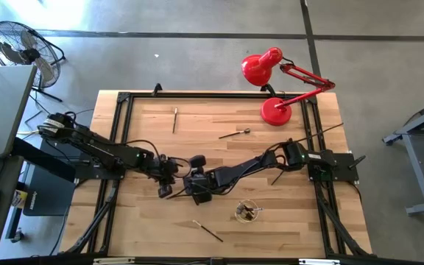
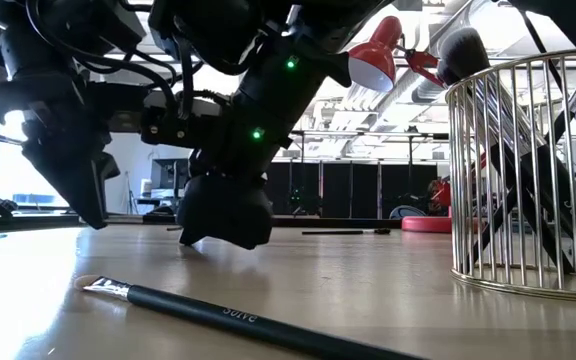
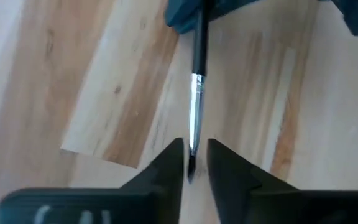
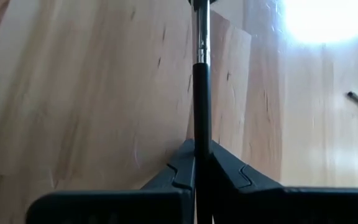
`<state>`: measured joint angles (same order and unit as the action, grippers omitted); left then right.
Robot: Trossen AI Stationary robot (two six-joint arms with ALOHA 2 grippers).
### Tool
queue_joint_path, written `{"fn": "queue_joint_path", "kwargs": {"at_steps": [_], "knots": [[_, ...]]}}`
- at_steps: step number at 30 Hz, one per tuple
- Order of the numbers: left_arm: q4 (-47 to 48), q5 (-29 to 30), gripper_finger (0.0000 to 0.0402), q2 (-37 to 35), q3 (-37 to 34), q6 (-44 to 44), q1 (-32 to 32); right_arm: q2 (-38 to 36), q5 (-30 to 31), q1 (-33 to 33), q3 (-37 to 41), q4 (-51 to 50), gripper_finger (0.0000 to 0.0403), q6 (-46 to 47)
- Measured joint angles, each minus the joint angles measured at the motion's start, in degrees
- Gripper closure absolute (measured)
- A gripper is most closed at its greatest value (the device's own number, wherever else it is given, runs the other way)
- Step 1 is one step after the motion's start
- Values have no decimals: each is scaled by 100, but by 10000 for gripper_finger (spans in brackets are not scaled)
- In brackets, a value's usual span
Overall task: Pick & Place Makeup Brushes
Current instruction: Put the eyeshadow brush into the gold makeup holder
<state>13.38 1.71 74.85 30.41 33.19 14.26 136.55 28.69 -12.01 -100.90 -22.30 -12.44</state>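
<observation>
wooden table (image 1: 146,125) is still carrying loose makeup brushes (image 1: 174,120) at upper left, centre and bottom of the high view, while some are standing in the wire basket (image 1: 246,212). at centre, the right gripper (image 1: 197,193) is clamping one brush (image 4: 201,93); the left gripper (image 1: 165,189), slightly apart, is releasing its tip.

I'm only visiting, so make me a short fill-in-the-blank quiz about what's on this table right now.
1. The right end effector is shut on a dark ____.
2. The lamp at the table's far edge is ____ in colour.
3. Several brushes stand in a round wire ____.
4. The left end effector has its fingers slightly ____ around the brush tip.

Missing words: brush; red; basket; apart
</observation>
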Motion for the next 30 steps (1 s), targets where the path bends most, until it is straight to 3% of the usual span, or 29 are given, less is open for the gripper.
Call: {"fn": "queue_joint_path", "kwargs": {"at_steps": [5, 9, 16, 25, 30], "knots": [[14, 463, 281, 0, 0, 2, 0, 0, -91, 26, -4, -157, 391, 697], [230, 1154, 248, -12, 0, -11, 0, -2, -214, 65, -7, -222, 391, 1418], [1021, 2594, 225, -171, -16, 989, -15, -2, -438, 153, -1, -118, 390, 2381], [172, 2746, 224, -197, -647, 1506, -4, -15, -422, 184, 9, -154, 388, 3172], [-240, 2807, 224, -694, -1197, 1809, -4, -17, -351, 186, 2, -245, 390, 3349]]}}
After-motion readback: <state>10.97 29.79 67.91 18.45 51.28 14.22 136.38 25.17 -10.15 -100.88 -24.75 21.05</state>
